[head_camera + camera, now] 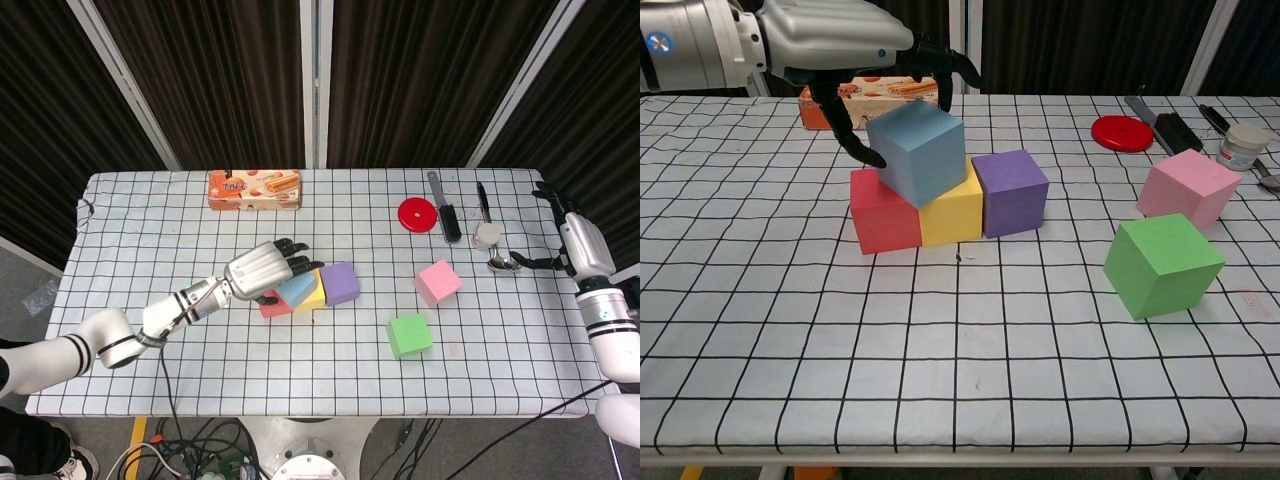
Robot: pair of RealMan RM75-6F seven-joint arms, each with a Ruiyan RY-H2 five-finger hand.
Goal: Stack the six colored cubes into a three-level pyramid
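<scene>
Your left hand (840, 45) had released the blue cube (917, 152), flat atop the red cube (882, 213) and yellow cube (951, 212); purple cube (1010, 191) touched yellow at 3 o'clock. Right hand (575, 235) hung fingers apart, holding nothing.

Blue cube (917, 152) flat atop red (882, 213) and yellow (951, 211) cubes

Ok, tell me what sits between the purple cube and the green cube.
Nothing: in the chest view, only bare checked tablecloth runs from the purple cube to the green cube. The pink cube sits off that line, behind the green one.
</scene>
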